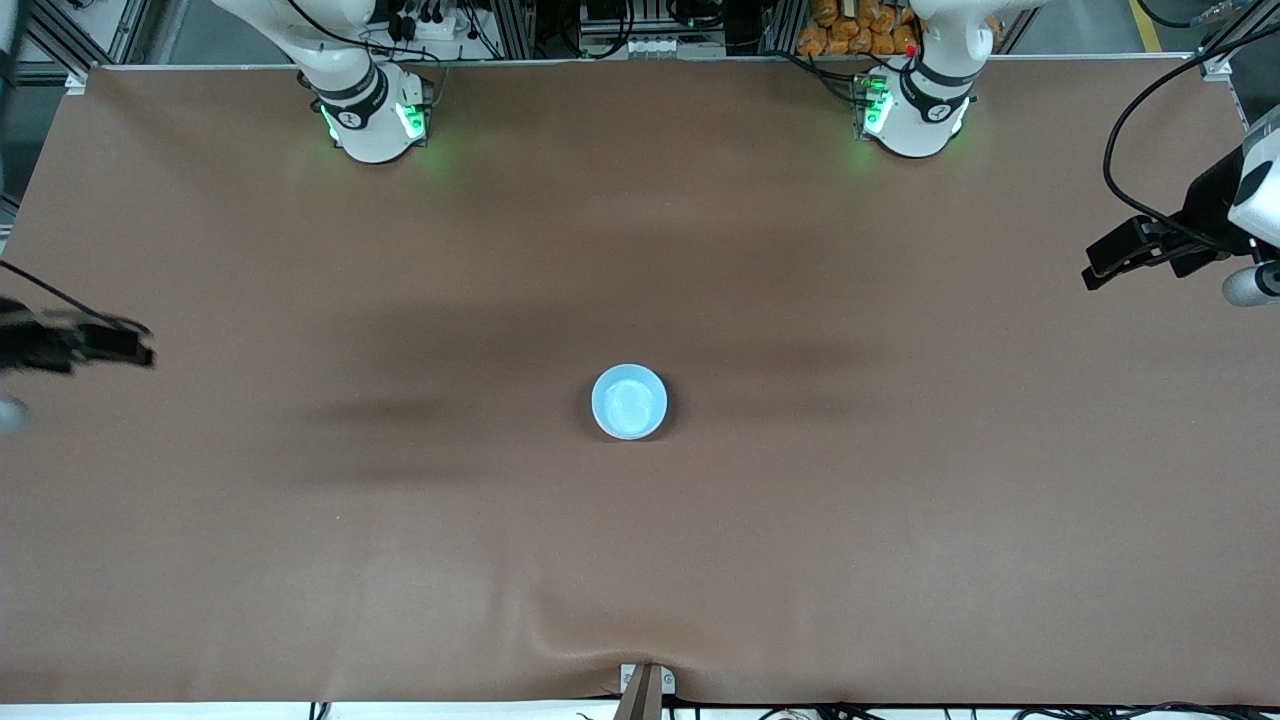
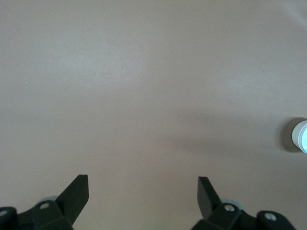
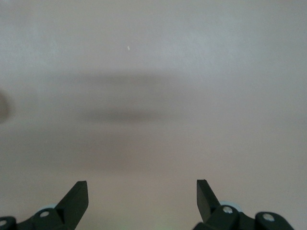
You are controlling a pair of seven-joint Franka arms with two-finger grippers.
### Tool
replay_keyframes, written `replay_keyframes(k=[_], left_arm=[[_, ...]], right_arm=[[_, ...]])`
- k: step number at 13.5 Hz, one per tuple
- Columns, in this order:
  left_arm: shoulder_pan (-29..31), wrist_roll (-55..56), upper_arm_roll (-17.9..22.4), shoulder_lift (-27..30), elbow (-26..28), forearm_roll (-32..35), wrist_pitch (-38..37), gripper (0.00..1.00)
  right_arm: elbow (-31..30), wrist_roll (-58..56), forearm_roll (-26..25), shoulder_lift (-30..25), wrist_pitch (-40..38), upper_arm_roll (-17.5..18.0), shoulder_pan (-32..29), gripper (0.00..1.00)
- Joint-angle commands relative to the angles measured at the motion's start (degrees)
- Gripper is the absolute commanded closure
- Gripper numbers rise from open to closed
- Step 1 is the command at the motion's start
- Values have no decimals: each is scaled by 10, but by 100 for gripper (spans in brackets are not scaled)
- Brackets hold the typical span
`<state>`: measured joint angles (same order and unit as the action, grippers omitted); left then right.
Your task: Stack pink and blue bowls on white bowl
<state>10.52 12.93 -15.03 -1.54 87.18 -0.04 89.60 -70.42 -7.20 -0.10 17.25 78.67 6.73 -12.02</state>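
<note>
A light blue bowl [image 1: 629, 402] stands upright in the white bowl in the middle of the brown table [image 1: 640, 560]. Part of it also shows in the left wrist view, as a pale bowl [image 2: 301, 136] at the frame's edge. The pink bowl is hidden or out of view. My left gripper [image 1: 1100, 265] hangs open over the left arm's end of the table, well away from the bowl. Its fingers [image 2: 76, 194] frame only bare cloth, as the left gripper [image 2: 143, 178] holds nothing. My right gripper [image 1: 135, 345] hangs open over the right arm's end, and in its own view the right gripper [image 3: 142, 182] is empty too.
Both arm bases [image 1: 375, 115] [image 1: 915, 110] stand along the table's edge farthest from the front camera. A small mount [image 1: 645, 688] sticks up at the nearest edge, where the cloth wrinkles. A black cable [image 1: 1130, 120] loops above the left arm's end.
</note>
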Motion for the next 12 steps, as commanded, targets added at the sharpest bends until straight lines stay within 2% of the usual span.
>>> replay_keyframes(k=[1,3,4,5,7,11,12], left_arm=[[3,2,-12,8,3,-8,-7,0],[3,2,-16,12,3,-3,-15,0],[4,-4,-16,14,3,-3,-22,0],[5,-8,-16,16,3,-2,-24,0],[5,-11,-16,24,4,-1,-28,0],[6,-33,-19,29,3,-2,-28,0],[6,-35,-19,28,2,-2,-28,0]], right_arm=[[-141,87,-10,-116,26,16,9,0],[-278,93,-10,-207,108,19,14,0],[-325,91,-10,-241,127,19,22,0],[-338,71,-10,-252,126,18,24,0],[-317,50,-4,-243,132,17,23,0],[-198,49,-4,-178,86,19,36,0],[-187,51,-5,-174,82,19,46,0]])
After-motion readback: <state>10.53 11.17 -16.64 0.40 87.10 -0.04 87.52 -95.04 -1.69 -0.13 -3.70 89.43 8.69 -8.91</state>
